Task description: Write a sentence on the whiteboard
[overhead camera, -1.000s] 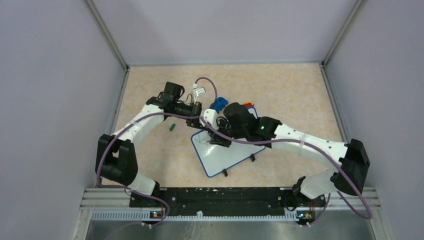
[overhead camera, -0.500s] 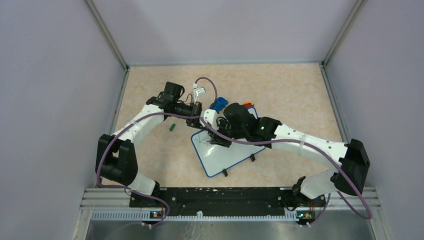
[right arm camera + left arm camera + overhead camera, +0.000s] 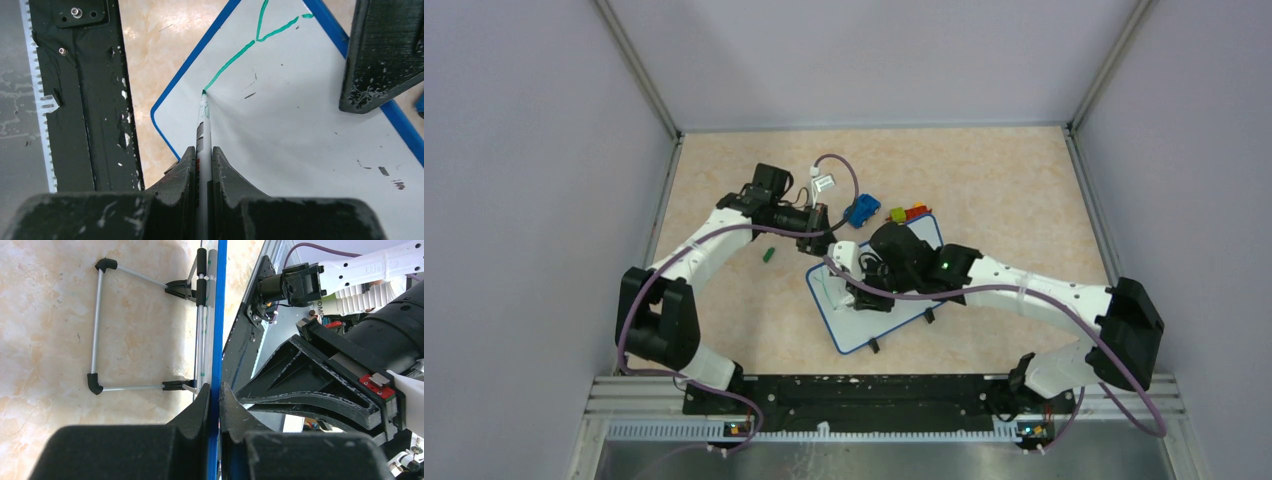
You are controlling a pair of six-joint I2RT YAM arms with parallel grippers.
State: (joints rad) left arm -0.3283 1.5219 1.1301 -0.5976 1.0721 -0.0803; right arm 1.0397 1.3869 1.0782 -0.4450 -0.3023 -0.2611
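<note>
Currently on record:

1. Flat white rectangular whiteboard with blue rim (image 3: 864,325): at the middle of the tan marbled table (image 3: 1004,180), its small black feet along its near right edge.
2. Left gripper (image 3: 216,395): fingers clenched on the board's blue rim at its far left edge, steadying it. A thin metal wire stand (image 3: 97,325) shows beside the board in the left wrist view.
3. Right gripper (image 3: 204,155): fingers clamped around a slim green-tipped marker pen (image 3: 203,125), whose tip touches the white face close to 1 rounded corner.
4. Green marker writing (image 3: 240,52): 1 long slanted stroke running to the pen tip and 1 short crossing branch near the board's edge. No legible word shows.
5. Blue toy car (image 3: 861,209) and a row of green, yellow and red toy blocks (image 3: 907,213): just beyond the board's far edge.
6. Small green piece (image 3: 767,255): on the table, left of the board.

Progress, as judged: writing begun, barely 1 letter laid down; nearly the whole sentence is left, and most of the board is blank.
</note>
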